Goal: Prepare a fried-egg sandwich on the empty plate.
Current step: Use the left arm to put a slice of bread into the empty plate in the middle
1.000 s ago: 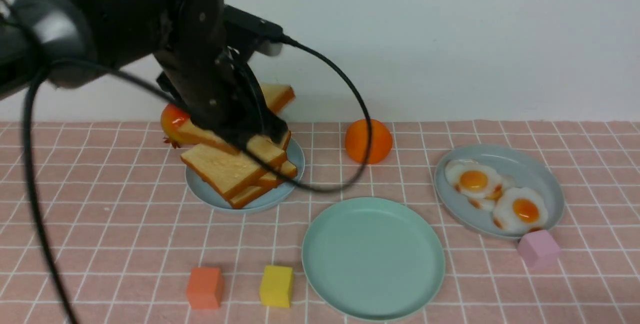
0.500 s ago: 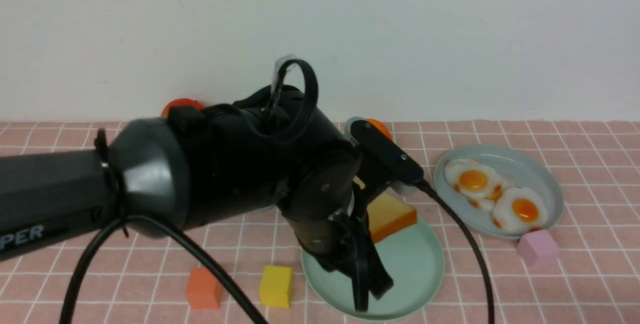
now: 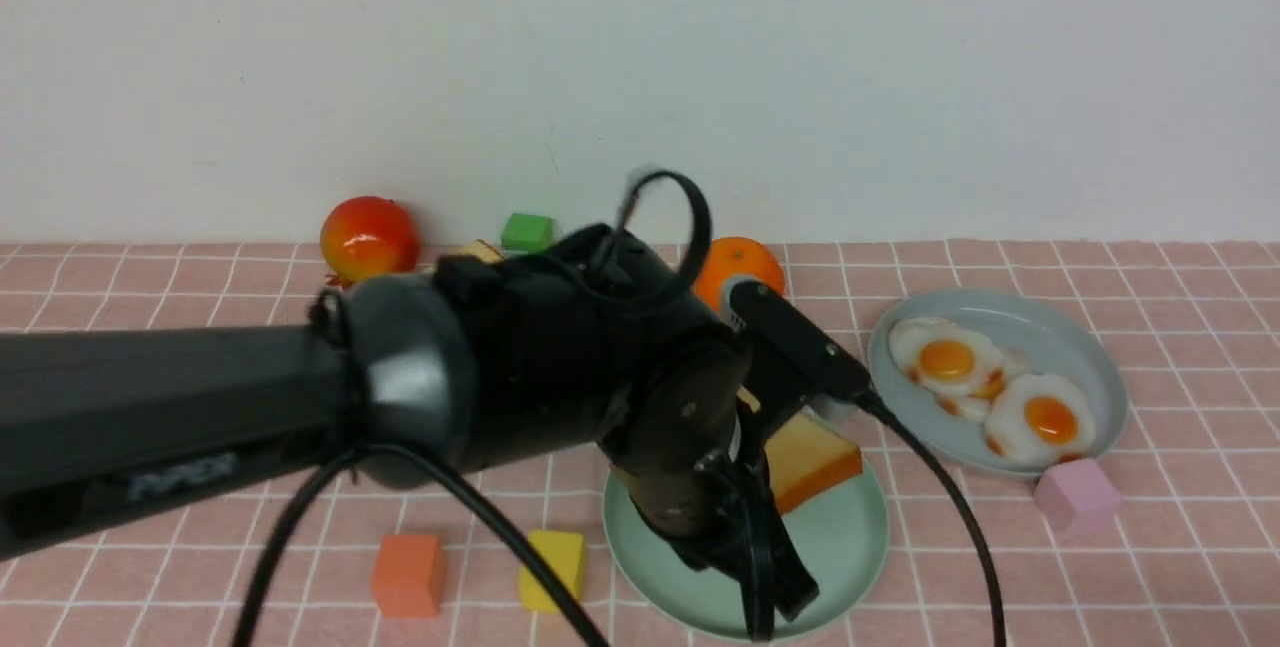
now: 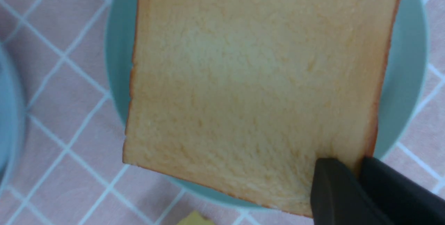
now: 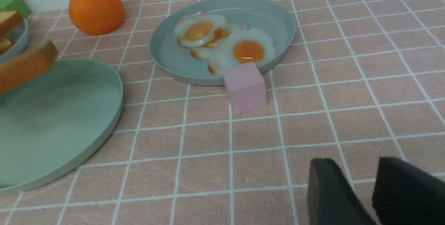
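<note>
My left gripper (image 4: 358, 164) is shut on one corner of a tan toast slice (image 4: 250, 89) with a brown crust. The slice (image 3: 815, 457) hangs tilted just above the back of the mint-green empty plate (image 3: 845, 537), which shows round its edges in the left wrist view (image 4: 406, 79). Fried eggs (image 3: 945, 359) with orange yolks lie overlapping on the grey-blue plate (image 3: 1060, 337) to the right. My right gripper (image 5: 358, 164) is open over bare cloth, nearer than the eggs (image 5: 248, 51), with nothing between its fingers.
A pink cube (image 3: 1075, 495) touches the egg plate's front rim. An orange (image 3: 740, 262), a red fruit (image 3: 368, 237) and a green cube (image 3: 527, 230) stand near the wall. Orange (image 3: 407, 574) and yellow (image 3: 560, 562) cubes lie front left. My left arm hides most of the toast stack's pale blue plate (image 5: 15, 37).
My left arm has carried a toast slice from the stack at the back left to above the mint-green plate, then eased it lower and slightly right. The right gripper has not moved.
</note>
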Motion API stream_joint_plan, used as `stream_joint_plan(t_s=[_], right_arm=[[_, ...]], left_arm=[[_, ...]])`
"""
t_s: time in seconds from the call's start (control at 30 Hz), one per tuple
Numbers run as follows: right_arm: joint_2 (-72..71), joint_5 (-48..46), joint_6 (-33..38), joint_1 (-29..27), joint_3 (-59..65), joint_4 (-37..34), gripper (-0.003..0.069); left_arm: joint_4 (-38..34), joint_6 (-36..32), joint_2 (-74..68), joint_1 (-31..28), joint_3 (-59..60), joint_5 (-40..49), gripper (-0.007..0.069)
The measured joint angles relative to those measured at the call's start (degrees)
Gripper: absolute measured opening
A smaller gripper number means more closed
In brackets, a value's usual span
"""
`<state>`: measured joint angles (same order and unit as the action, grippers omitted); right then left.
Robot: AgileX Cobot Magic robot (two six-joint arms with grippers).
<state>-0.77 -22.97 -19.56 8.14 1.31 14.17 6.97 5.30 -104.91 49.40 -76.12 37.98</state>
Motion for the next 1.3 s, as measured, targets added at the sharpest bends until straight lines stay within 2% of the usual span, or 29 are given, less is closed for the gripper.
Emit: stream_joint_plan(t_s=[0.33,0.8,1.07,1.17,1.3], right_arm=[[0.00,0.00,0.00,0.00,0.00,0.00,0.0239],[0.00,0.00,0.00,0.00,0.00,0.00,0.0239],[0.00,0.00,0.00,0.00,0.00,0.00,0.0239],[0.00,0.27,0.00,0.00,0.00,0.00,0.0239],[0.00,2.63,0.00,0.00,0.25,-0.05,0.0239]], left_arm=[[0.95,0.00,-4.72,0.00,0.00,-5.32,0.0085],[0.87,-0.20,-7.19,0.05,0.00,-5.80,0.0078],[-1.90,-0.20,-7.19,0.05,0.00,-3.76,0.0078],[-1.90,-0.20,-7.19,0.05,0.00,-4.07,0.0118],[-1.85,-0.20,-7.19,0.05,0.00,-4.92,0.0237]])
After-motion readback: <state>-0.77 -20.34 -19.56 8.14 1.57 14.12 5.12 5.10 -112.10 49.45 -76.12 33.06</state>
